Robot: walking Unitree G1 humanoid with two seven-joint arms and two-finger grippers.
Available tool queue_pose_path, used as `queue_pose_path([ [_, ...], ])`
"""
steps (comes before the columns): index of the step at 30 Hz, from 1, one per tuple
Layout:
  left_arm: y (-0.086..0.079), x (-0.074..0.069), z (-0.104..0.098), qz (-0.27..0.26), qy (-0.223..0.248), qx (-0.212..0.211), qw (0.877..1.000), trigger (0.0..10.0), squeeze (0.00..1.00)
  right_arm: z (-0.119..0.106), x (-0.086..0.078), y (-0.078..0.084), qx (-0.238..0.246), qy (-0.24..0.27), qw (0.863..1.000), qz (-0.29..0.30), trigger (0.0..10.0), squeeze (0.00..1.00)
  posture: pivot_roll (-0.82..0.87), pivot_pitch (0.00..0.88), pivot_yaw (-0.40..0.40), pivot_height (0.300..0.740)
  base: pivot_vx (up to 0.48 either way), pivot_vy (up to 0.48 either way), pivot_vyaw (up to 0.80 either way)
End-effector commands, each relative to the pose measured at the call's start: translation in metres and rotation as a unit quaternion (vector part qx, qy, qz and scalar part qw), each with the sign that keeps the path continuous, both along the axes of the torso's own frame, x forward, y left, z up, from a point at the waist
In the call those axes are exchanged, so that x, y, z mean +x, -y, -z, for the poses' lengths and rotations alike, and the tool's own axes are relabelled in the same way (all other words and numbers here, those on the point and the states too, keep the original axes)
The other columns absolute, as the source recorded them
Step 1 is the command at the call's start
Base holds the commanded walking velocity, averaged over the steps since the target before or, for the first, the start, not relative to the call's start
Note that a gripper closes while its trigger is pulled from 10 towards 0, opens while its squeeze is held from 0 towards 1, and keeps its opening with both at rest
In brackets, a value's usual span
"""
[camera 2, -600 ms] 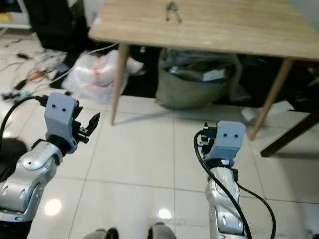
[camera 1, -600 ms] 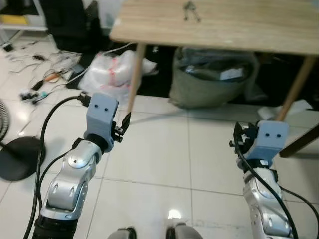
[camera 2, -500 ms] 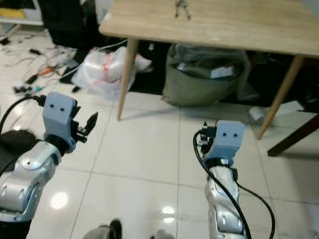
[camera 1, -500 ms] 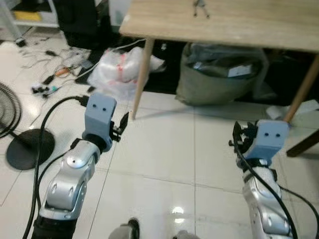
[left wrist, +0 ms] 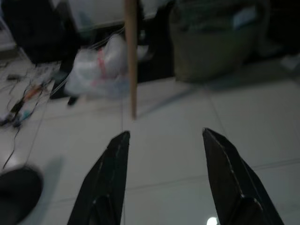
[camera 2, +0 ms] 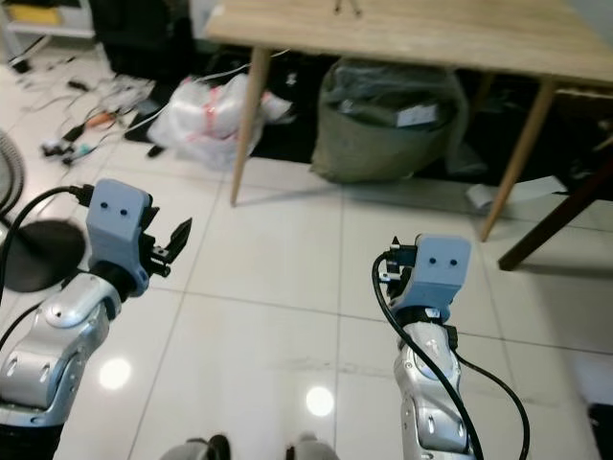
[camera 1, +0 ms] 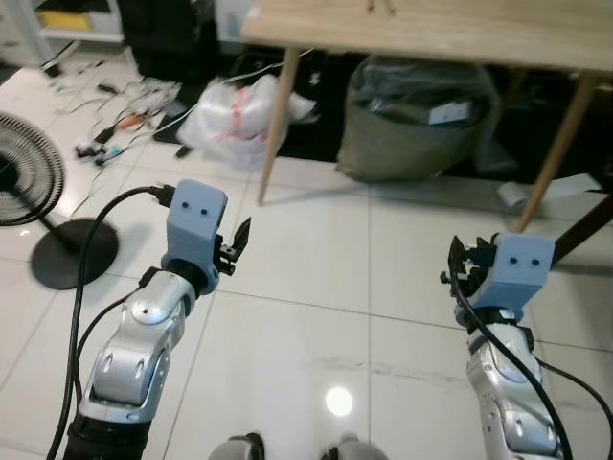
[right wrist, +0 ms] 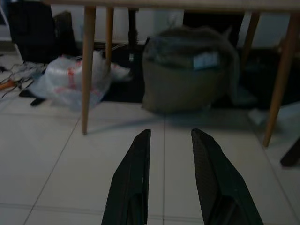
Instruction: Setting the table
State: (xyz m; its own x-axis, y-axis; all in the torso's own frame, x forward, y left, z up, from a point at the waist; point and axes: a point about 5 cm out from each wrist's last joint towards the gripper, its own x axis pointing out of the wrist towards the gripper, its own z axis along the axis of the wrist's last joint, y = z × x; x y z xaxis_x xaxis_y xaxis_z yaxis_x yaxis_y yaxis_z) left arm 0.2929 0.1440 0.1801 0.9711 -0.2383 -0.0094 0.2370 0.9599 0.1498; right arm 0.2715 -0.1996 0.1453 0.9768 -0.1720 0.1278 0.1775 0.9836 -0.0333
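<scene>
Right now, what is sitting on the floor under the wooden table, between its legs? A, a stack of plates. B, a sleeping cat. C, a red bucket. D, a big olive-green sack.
D: a bulging olive-green sack rests on the tiles beneath the wooden table, between its legs, with a white plastic bag lying off to the robot's left of it.

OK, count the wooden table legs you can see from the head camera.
2. One table leg stands on the robot's left, beside the white plastic bag; the other stands on its right, past the grey sack. Far legs may be hidden behind the sack.
</scene>
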Motion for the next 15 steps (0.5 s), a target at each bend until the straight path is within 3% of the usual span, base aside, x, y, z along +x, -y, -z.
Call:
queue_pose_path([
  [1, 0.0028, -0.0008, 0.0027, 0.004, -0.004, 0.005, 1.0, 10.0, 0.0, 0.0032, -0.0032, 0.0041, 0.0, -0.007, 1.0, 0.01, 10.0, 0.0, -0.09, 0.081, 0.069, 0.74, -0.259, 0.0, 0.0],
  [15, 0.0024, 0.0017, 0.0028, -0.007, -0.007, -0.003, 1.0, 10.0, 0.0, 0.0022, -0.0034, 0.0043, -0.002, -0.003, 1.0, 0.009, 10.0, 0.0, -0.1, 0.076, 0.07, 0.74, 0.0, 0.0, 0.0],
])
